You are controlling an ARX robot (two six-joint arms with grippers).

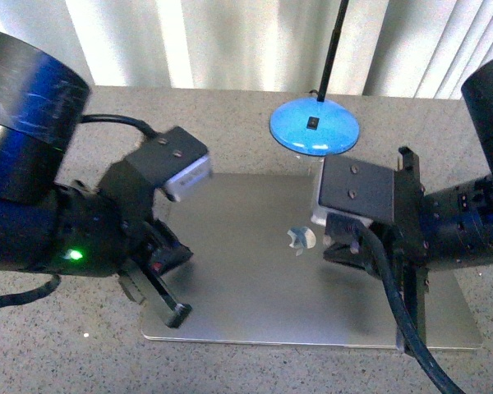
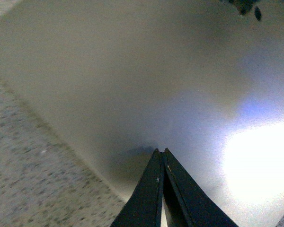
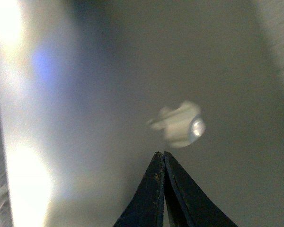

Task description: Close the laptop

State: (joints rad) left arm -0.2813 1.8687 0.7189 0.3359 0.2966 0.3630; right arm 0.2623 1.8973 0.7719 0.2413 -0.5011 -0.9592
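Laptop point(image 1: 255, 271) lies flat on the table point(image 1: 66, 345), lid down, with the logo point(image 1: 300, 240) facing up; closing appears complete. The left hand point(image 2: 161, 151), fingers pressed together and empty, sits at the lid's front-left corner. The right hand point(image 3: 160, 153), likewise closed on nothing, is over the lid's right side. Caution: further downward pressure may scratch or dent the lid, and a sideways withdrawal while touching it may drag the laptop.

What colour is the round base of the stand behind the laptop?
The round base is bright blue, clearest in the front view.
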